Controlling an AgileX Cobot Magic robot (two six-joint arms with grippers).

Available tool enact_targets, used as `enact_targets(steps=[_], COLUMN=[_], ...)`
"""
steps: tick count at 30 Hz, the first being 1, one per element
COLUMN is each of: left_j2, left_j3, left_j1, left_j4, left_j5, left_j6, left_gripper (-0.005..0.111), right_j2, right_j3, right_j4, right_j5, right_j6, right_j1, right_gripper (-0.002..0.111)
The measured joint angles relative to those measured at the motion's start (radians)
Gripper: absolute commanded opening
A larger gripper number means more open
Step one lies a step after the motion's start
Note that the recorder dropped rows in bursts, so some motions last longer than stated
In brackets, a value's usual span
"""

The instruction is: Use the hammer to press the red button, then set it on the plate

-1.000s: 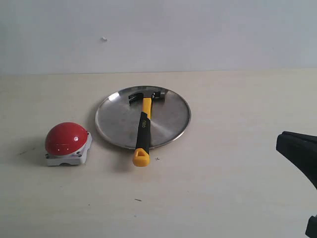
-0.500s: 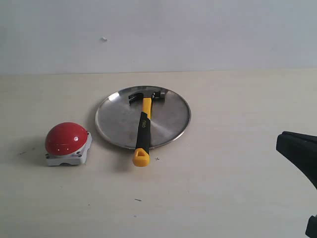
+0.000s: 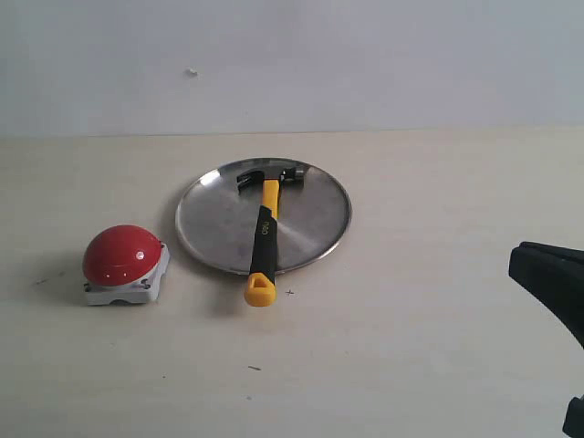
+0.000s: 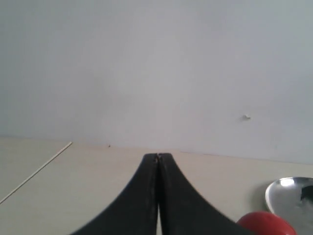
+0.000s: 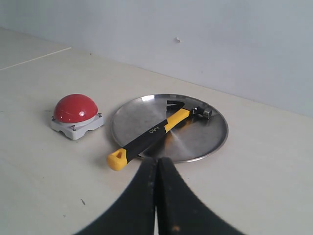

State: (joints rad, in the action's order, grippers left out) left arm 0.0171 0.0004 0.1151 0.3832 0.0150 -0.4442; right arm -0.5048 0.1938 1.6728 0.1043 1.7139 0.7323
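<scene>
The hammer (image 3: 264, 233) lay on the plate (image 3: 210, 228), with its head near the far rim and its yellow end reaching over the near rim. The button (image 3: 121, 255) stood on the surface (image 3: 411, 347) just beside the plate, apart from it. My left fingers (image 4: 144, 181) were pressed together and held nothing. My right fingers (image 5: 142, 191) were together too, empty, well apart from the hammer.

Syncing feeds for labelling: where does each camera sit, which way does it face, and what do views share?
Exterior: raised before the table, facing the wall; sees plate, hammer, red button; right arm's dark part at its edge.
Left wrist: low behind the shut left hand, facing the wall.
Right wrist: behind the shut right hand, looking down on the table.
Shared: all three show the red button and plate.
</scene>
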Motion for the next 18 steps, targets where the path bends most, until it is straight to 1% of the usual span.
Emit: enact_targets(steps=[7,12,15,18], left_j2=[-0.011,-0.011,-0.011,-0.011], left_j3=[0.0,0.0,0.0,0.0], left_j1=[0.0,0.0,0.0,0.0], left_j4=[-0.015,-0.068,-0.141,-0.265], left_j5=[-0.172,-0.217,-0.245,-0.261], left_j6=[-0.005,-0.011,0.013,0.139], left_gripper=[0.0,0.0,0.0,0.0], right_j2=[0.0,0.0,0.0,0.0], right_j3=[0.0,0.0,0.0,0.0], right_j4=[0.0,0.0,0.0,0.0], right_j5=[0.0,0.0,0.0,0.0], right_j6=[0.0,0.0,0.0,0.0], right_j1=[0.0,0.0,0.0,0.0], right_gripper=[0.0,0.0,0.0,0.0])
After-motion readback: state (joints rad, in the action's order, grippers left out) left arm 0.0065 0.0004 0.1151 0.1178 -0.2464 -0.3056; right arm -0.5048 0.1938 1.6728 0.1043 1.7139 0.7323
